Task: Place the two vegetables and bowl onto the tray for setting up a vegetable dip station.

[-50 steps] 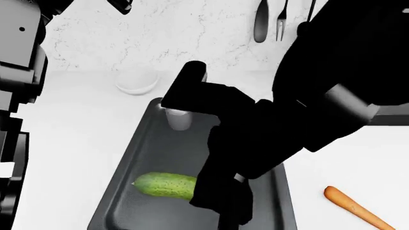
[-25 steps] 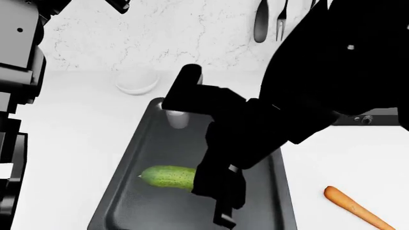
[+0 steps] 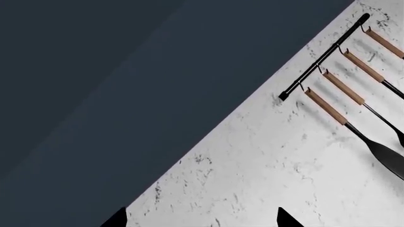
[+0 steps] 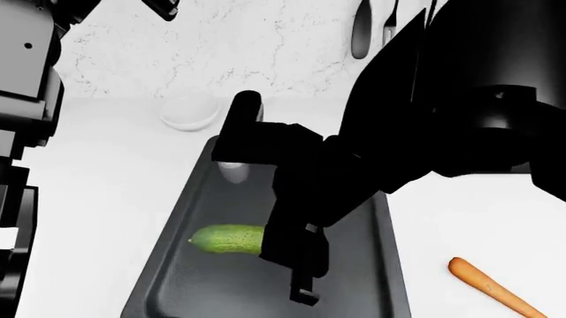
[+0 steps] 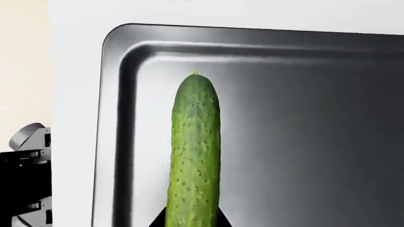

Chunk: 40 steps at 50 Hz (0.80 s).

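Observation:
The green cucumber (image 4: 226,239) lies crosswise over the near half of the dark grey tray (image 4: 177,218), its right end hidden under my right arm. In the right wrist view the cucumber (image 5: 194,151) runs out from between my right gripper (image 5: 192,222), whose fingertips close on both its sides above the tray floor (image 5: 303,118). The white bowl (image 4: 188,111) stands on the counter behind the tray's far left corner. The orange carrot (image 4: 491,288) lies on the counter right of the tray. My left gripper (image 3: 200,222) is open, empty and raised, facing the wall.
Black utensils (image 4: 361,30) hang on the marble wall behind the tray; their rail (image 3: 322,56) shows in the left wrist view. My right arm spans the tray's middle and right side. The robot's base (image 5: 25,179) stands by the counter edge.
My right arm has shifted left and toward the far side over the tray, and the cucumber has moved with it a little toward the far side.

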Available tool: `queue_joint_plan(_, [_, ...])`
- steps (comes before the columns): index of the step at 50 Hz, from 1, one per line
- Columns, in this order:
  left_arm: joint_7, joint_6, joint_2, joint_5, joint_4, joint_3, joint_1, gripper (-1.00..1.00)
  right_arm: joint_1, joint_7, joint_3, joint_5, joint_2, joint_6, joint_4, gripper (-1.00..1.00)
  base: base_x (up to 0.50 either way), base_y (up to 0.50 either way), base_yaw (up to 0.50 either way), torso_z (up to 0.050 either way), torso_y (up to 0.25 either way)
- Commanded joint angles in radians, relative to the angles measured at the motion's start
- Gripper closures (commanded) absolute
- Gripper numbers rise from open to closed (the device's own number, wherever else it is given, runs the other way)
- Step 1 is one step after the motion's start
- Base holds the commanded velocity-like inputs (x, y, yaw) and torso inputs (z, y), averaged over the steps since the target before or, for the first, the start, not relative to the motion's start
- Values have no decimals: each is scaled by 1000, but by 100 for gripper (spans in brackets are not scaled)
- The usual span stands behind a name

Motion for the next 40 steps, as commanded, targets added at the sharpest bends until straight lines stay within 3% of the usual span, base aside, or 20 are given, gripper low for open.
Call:
queue_joint_plan(1, [-4, 4, -1, 0, -2, 1, 4, -100, -2, -41, -17, -62, -18, -42, -21, 100, 0, 0, 0, 0, 0])
queue_joint_plan(40, [-14, 15, -11, -8, -3, -6, 15, -100, -39, 86, 7, 87, -20, -38, -81, 100, 0, 0, 0, 0, 0])
